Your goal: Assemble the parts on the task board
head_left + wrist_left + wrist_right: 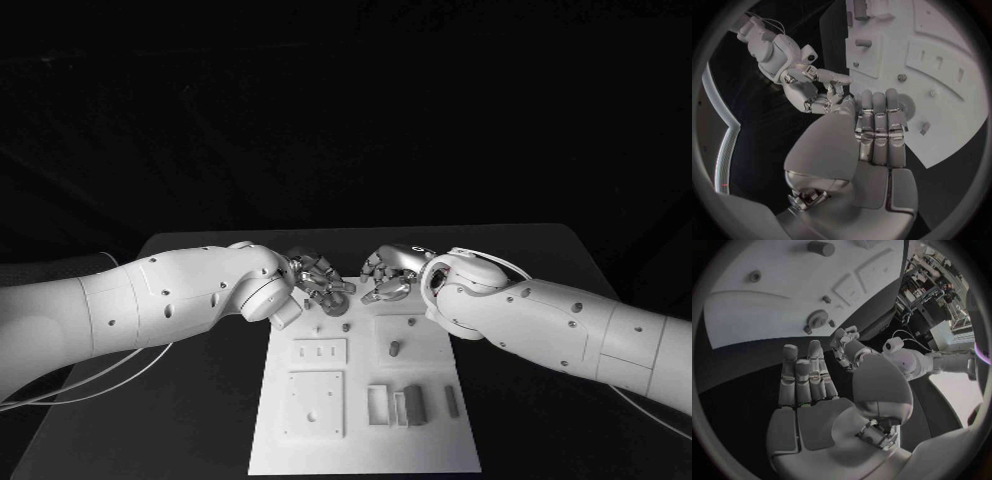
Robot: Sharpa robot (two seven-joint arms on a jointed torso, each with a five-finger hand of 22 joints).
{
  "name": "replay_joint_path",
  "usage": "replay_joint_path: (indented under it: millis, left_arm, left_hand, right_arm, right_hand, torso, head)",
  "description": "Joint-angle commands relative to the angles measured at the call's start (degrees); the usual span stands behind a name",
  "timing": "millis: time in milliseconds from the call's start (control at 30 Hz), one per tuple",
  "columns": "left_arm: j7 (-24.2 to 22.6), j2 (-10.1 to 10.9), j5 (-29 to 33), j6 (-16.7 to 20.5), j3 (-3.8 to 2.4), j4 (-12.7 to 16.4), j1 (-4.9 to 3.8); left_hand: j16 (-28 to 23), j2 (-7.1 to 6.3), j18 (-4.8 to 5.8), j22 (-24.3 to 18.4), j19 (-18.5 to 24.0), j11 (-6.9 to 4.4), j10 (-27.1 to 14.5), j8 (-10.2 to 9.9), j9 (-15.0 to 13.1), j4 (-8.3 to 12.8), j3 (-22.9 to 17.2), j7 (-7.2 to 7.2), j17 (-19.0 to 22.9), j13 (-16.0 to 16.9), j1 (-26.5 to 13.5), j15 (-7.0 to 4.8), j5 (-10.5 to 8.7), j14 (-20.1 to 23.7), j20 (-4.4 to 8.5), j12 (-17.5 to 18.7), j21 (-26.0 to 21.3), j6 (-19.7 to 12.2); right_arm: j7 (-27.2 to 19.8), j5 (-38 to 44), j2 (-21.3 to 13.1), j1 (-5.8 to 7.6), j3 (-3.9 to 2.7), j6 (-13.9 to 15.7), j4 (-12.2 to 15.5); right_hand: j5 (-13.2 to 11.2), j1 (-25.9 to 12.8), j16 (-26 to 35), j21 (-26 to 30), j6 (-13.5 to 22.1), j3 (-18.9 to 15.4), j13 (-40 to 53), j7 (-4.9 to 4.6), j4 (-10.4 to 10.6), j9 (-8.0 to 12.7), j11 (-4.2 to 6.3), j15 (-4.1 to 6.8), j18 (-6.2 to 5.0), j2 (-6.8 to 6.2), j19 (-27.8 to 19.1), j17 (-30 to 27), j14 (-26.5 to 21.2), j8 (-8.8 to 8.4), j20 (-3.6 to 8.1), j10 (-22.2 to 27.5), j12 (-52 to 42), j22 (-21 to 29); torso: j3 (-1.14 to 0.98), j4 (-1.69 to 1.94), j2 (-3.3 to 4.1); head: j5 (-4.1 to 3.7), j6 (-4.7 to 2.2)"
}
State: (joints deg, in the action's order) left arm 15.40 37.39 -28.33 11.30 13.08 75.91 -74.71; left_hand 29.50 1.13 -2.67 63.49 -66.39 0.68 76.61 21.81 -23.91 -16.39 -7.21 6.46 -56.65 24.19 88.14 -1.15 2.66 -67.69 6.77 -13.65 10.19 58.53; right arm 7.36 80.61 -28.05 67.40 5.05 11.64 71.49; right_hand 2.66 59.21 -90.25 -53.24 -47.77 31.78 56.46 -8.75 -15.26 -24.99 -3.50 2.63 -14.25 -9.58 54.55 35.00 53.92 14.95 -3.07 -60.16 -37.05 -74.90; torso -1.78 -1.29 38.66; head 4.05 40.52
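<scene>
The white task board (368,440) lies in the middle of the black table. Both hands hover at its far end, close together. My left hand (320,283) has its fingers (878,122) stretched out side by side with nothing in them, their tips by a round gear (909,105) on the board. My right hand (389,272) shows a bare palm and straight fingers (803,380) off the board's edge, a little short of the gear (817,318). A grey peg (392,347) stands upright mid-board. Grey blocks (417,405) lie in the near slots.
Recessed pockets (317,403) and small slots (319,352) mark the board's left half. A small bolt head (754,276) and a stud (902,78) sit on the board near the gear. Black table (202,420) surrounds the board; cables hang beside my left arm.
</scene>
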Motion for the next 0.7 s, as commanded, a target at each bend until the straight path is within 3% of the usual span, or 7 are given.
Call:
replay_joint_path:
  millis: [33,100,200,433,533,567,700]
  left_arm:
    - [0.0,0.3,0.8,-0.1,-0.03,-0.1,-0.05]
    - [0.3,0.7,0.8,-0.6,-0.03,-0.1,-0.05]
    - [1.0,1.4,0.8,-1.4,-0.01,0.2,-0.05]
    - [4.5,3.0,-1.3,-3.3,0.19,1.8,-0.03]
    - [7.7,4.0,-3.8,-3.0,0.54,3.2,-0.02]
    - [8.8,4.4,-4.7,-2.8,0.54,3.7,-0.01]
    - [12.5,6.1,-8.0,-2.7,0.54,5.7,0.11]
  left_hand:
    - [1.0,0.14,0.06,0.5,-0.7,-0.24,1.0,1.5,-2.1,0.1,-0.5,-1.96,-0.4,0.3,0.1,-0.5,0.73,-0.8,0.28,-0.6,0.7,2.8]
    - [1.6,0.09,0.14,1.0,-0.7,-0.37,1.2,1.5,-2.3,0.1,-0.7,-2.1,-0.7,0.6,0.0,-0.66,1.37,-0.7,0.46,-0.7,0.8,3.0]
    - [2.3,-0.11,0.28,1.6,-0.5,-0.49,1.3,1.4,-2.6,0.2,-0.8,-2.21,-1.0,0.9,-0.2,-0.78,2.59,-0.6,0.59,-0.9,0.9,3.3]
    - [4.5,-1.25,0.46,3.5,-0.8,-1.02,2.1,1.5,-3.7,0.3,-1.5,-2.68,-1.5,2.0,-1.0,-1.21,8.63,-0.6,1.11,-1.9,1.4,4.3]
    - [6.0,-1.94,0.41,4.7,-1.3,-1.5,2.7,1.9,-4.3,0.6,-1.9,-3.07,-1.9,2.8,-1.5,-1.6,12.72,-1.1,1.45,-2.9,2.0,5.1]
    - [6.7,-2.28,0.39,5.2,-1.6,-1.72,3.0,2.2,-4.7,0.7,-2.0,-3.27,-2.1,3.2,-1.8,-1.76,15.18,-1.3,1.6,-3.5,2.3,5.4]
    - [9.5,-3.4,0.32,7.5,-2.3,-2.45,3.5,3.6,-5.9,1.8,-2.9,-3.95,-2.9,4.7,-3.4,-2.4,21.94,-1.7,2.2,-5.7,3.7,6.3]
  right_arm:
    - [-0.8,0.1,-1.2,-0.01,-0.01,0.0,0.0]
    - [-1.0,-1.1,-2.2,-0.01,-0.15,0.7,-0.5]
    - [-1.3,-3.3,-3.5,0.0,-1.63,1.5,-1.7]
    - [-2.0,-8.2,-5.2,0.29,-3.47,2.7,-4.5]
    - [-2.1,-10.0,-5.6,0.48,-3.97,2.7,-5.7]
    - [-1.9,-10.6,-5.7,0.51,-4.26,2.5,-6.1]
    - [-1.6,-12.5,-5.9,0.54,-5.63,1.7,-7.8]
  right_hand:
    - [0.3,0.2,0.4,0.3,1.6,-0.4,0.1,-1.5,-0.1,0.1,-0.3,-0.42,-0.75,-0.32,-0.4,-0.1,-0.1,-0.22,-0.01,0.1,-0.2,-0.7]
    - [0.3,0.4,0.4,0.3,1.5,-0.5,0.1,-1.5,-0.3,0.0,-0.3,-0.44,-0.75,-0.2,-0.4,-0.1,-0.1,-0.17,-0.03,0.2,-0.2,-0.6]
    - [0.3,0.7,0.4,0.4,1.4,-0.6,0.1,-1.49,-0.3,0.0,-0.3,-0.44,-0.75,-0.05,-0.4,-0.1,-0.2,-0.1,-0.04,0.2,-0.2,-0.6]
    - [0.3,0.7,0.4,0.4,1.2,-0.7,0.1,-1.45,-0.3,0.0,-0.27,-0.42,-0.75,0.17,-0.4,-0.1,-0.2,0.05,-0.09,0.2,-0.3,-0.6]
    - [0.3,0.7,0.4,0.4,1.2,-0.7,0.1,-1.44,-0.3,0.0,-0.26,-0.42,-0.75,0.19,-0.4,-0.1,-0.2,0.06,-0.09,0.2,-0.3,-0.6]
    - [0.3,0.7,0.4,0.4,1.2,-0.8,0.1,-1.44,-0.3,0.0,-0.26,-0.41,-0.75,0.2,-0.4,-0.1,-0.2,0.07,-0.09,0.2,-0.3,-0.6]
    - [0.3,0.6,0.4,0.4,1.2,-0.9,0.1,-1.45,-0.3,0.0,-0.27,-0.42,-0.75,0.27,-0.4,-0.1,-0.2,0.07,-0.14,0.3,-0.3,-0.6]
  torso:
    - [-0.03,-0.02,-0.01]
    - [-0.09,-0.08,-0.01]
    - [-0.12,-0.17,-0.04]
    - [-0.1,-0.24,-0.05]
    - [-0.12,-0.12,-0.01]
    - [-0.1,-0.06,0.0]
    - [-0.09,0.03,0.01]
  head:
    - [0.18,0.07]
    - [0.31,0.07]
    - [0.61,0.11]
    - [0.59,0.23]
    - [0.49,0.32]
    - [0.46,0.45]
    - [0.72,0.81]
